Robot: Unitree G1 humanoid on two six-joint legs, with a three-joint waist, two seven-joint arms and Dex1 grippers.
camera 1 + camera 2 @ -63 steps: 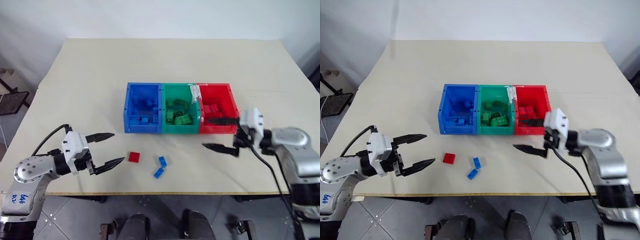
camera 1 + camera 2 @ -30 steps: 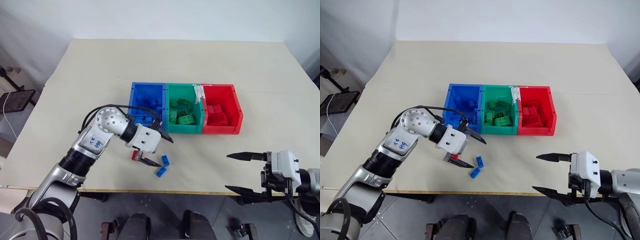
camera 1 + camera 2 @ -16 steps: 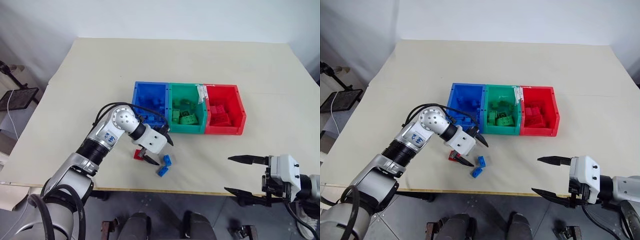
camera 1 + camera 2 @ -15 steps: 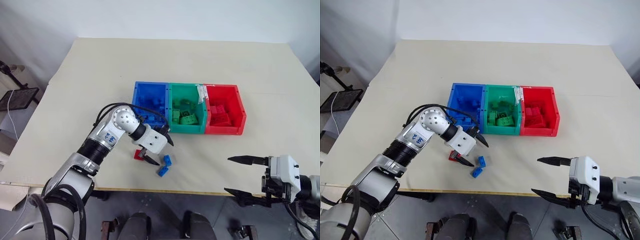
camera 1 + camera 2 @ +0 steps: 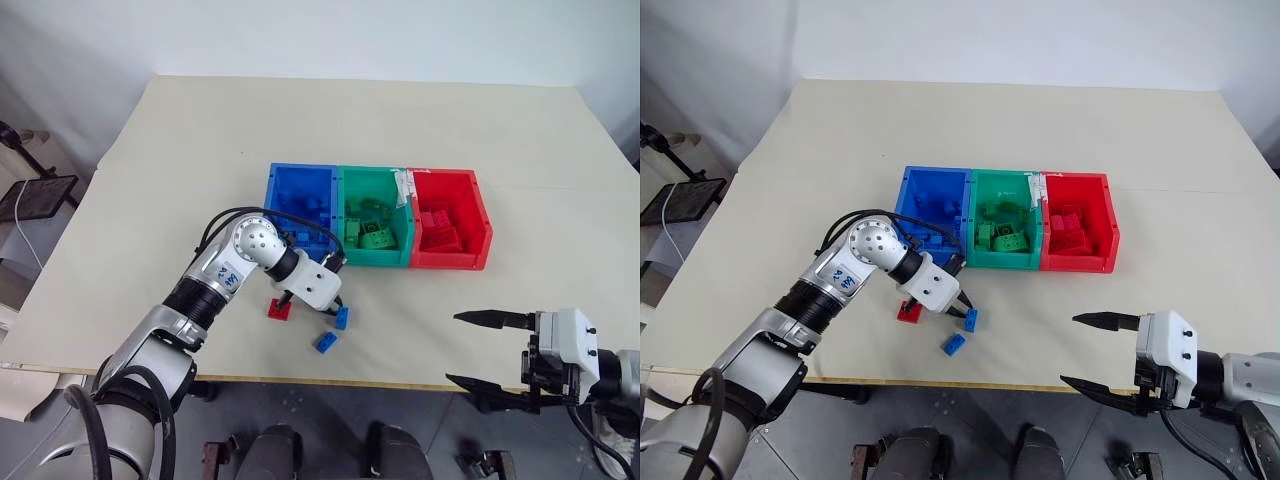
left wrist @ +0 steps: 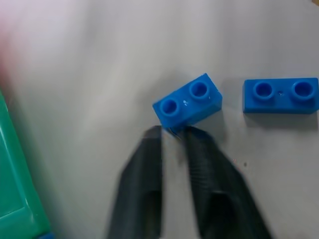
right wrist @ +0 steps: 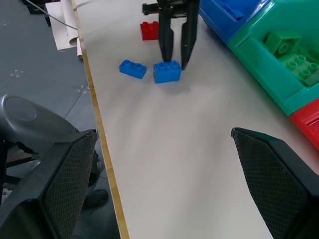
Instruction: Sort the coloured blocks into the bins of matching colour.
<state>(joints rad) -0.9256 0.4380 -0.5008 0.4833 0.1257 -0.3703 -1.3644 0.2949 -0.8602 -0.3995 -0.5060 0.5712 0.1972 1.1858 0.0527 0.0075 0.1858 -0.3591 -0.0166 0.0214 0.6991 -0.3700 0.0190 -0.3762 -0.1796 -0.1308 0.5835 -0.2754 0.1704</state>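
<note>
Three joined bins stand mid-table: blue bin, green bin and red bin, each with matching blocks inside. In front of them lie a red block and two blue blocks. My left gripper points down at the nearer blue block, its fingers drawn close together with the tips touching that block's near corner; the block rests on the table. The other blue block lies just beside it. My right gripper hangs wide open off the table's front right edge, holding nothing.
The table's front edge runs just in front of the loose blocks, with grey floor below it. A white label sticks up on the wall between the green and red bins. A black stand is off the table's left side.
My left gripper slid right from over the red block to the blue block and closed its fingers; that block shifted slightly. The right gripper moved from near the red bin toward the table's front right edge.
</note>
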